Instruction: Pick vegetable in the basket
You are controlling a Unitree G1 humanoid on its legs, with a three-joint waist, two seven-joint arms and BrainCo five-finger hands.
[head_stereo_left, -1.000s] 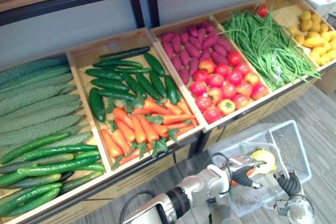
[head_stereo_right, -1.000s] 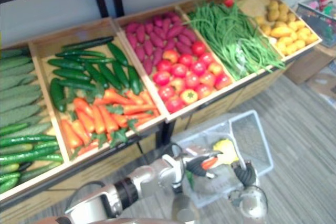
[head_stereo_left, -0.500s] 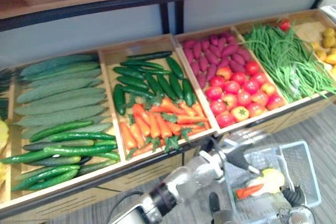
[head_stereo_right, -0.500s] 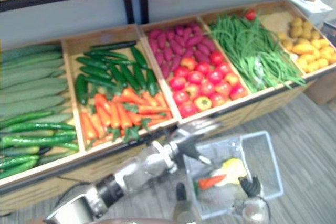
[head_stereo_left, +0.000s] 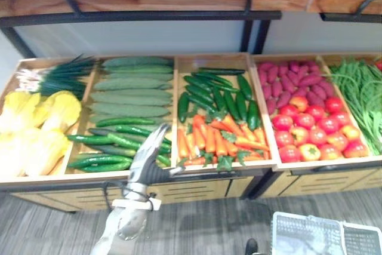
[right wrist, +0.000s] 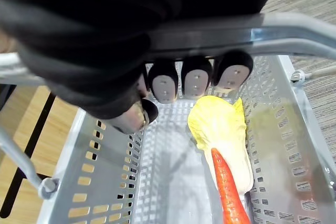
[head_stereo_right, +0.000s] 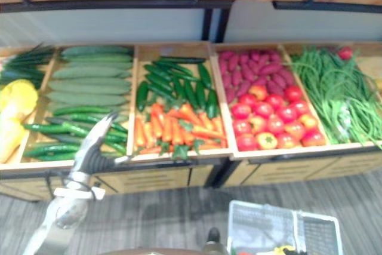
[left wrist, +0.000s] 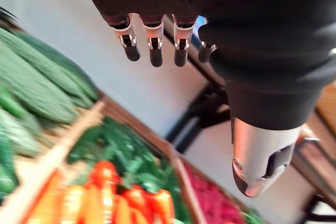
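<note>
Down in the grey slotted basket (right wrist: 105, 182) lie two vegetables: an orange carrot (right wrist: 228, 187) rests on top of a pale yellow cabbage (right wrist: 220, 129), its tip pointing toward the basket's far wall. The right hand (right wrist: 197, 77) has its fingers curled round the basket's grey handle (right wrist: 252, 32), which crosses above the load. In the eye views the basket sits low on the right, above the grey wood-pattern floor (head_stereo_left: 197, 231) and in front of the display. The left hand (head_stereo_left: 145, 164) is raised at the display's front edge with fingers straight and holding nothing. It overlaps the near corner of the crate of slim green cucumbers (head_stereo_left: 104, 150), just beside the crate of carrots (head_stereo_left: 215, 141). Dark green cucumbers (head_stereo_left: 218, 91) fill the back of that carrot crate. Rightward come red tomatoes (head_stereo_left: 313, 132) below purple sweet potatoes (head_stereo_left: 292, 79), then green beans (head_stereo_left: 361, 94). Leftward lie long pale cucumbers (head_stereo_left: 128, 88), yellow cabbages (head_stereo_left: 36, 129) and scallions (head_stereo_left: 57, 76) — all in wooden crates.
</note>
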